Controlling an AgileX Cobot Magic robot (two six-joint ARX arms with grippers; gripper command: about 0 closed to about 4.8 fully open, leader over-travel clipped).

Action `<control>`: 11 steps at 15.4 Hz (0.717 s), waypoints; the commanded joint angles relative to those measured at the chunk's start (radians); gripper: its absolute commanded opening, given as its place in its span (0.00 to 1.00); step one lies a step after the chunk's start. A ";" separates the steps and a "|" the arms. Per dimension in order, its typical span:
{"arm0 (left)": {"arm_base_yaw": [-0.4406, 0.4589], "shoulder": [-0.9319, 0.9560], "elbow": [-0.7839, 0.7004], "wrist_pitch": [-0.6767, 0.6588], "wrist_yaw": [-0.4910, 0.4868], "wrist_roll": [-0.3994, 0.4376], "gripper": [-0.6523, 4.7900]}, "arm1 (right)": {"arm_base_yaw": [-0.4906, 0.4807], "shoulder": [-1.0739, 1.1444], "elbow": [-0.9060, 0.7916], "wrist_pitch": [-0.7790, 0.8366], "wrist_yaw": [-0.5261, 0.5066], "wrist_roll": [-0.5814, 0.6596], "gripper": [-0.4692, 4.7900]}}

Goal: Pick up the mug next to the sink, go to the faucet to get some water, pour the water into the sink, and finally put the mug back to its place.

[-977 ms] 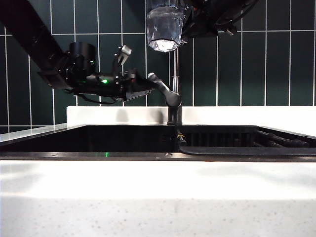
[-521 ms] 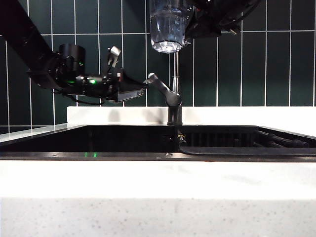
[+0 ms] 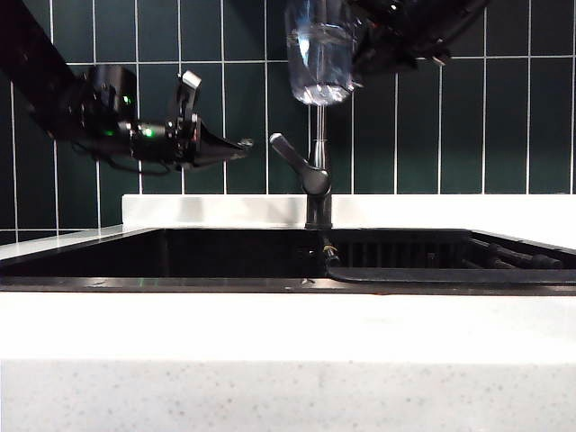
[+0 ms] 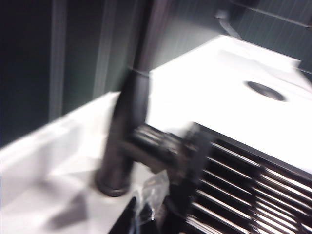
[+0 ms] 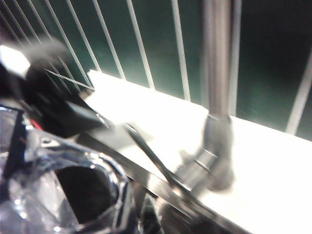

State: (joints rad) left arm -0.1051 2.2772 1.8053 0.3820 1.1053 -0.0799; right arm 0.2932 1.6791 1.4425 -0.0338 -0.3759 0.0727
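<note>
Aloft: right end effector [image 3: 360, 40] clamps faceted clear mug [image 3: 320, 49] | left end effector [image 3: 241, 143] closed

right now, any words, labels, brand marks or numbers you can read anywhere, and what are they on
None can be read in any view.
mug, held up high by the right gripper: clear faceted walls, no print visible.
faucet: plain dark metal, no brand mark visible.
left gripper, shut just beside the faucet lever: only a green light on the arm, no lettering.
Both wrist views are too blurred to show any text.
</note>
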 commanded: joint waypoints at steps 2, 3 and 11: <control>0.001 -0.105 -0.002 -0.340 -0.138 0.280 0.11 | -0.070 -0.015 0.008 0.000 -0.013 -0.006 0.08; -0.008 -0.137 -0.009 -0.423 -0.153 0.351 0.11 | -0.088 -0.015 0.008 0.000 -0.024 -0.013 0.08; -0.108 -0.581 -0.630 0.134 -0.573 0.177 0.11 | -0.261 -0.036 -0.195 0.223 -0.160 -0.021 0.08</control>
State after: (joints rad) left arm -0.1970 1.7233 1.2110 0.4805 0.5800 0.0963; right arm 0.0257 1.6672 1.2705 0.0746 -0.5022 0.0433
